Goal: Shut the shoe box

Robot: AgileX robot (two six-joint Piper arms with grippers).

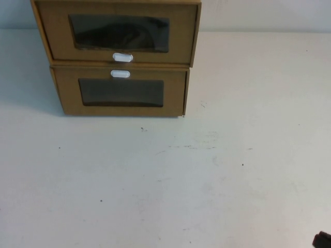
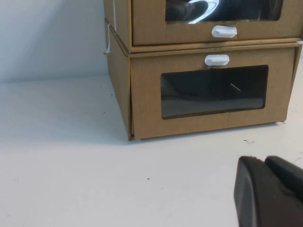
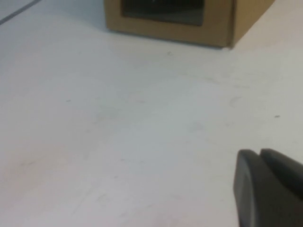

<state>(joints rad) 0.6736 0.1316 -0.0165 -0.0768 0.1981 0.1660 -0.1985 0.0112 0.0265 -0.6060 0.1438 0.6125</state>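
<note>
Two brown cardboard drawer boxes stand stacked at the table's far left. The upper one is the shoe box (image 1: 57, 36), with a dark window and a white pull tab (image 1: 122, 57) below it. It also shows in the left wrist view (image 2: 151, 28), its front slightly forward of the lower box's front. My left gripper (image 2: 262, 161) is shut and empty, low over the table in front of the boxes and well short of them. My right gripper (image 3: 259, 153) is shut and empty, far back near the table's front right; only its tip (image 1: 323, 240) shows in the high view.
The lower brown box (image 1: 67, 93) has its white tab (image 1: 120, 74) above its window and bears the shoe box; its corner shows in the right wrist view (image 3: 218, 28). The white table (image 1: 207, 170) spreads in front and to the right.
</note>
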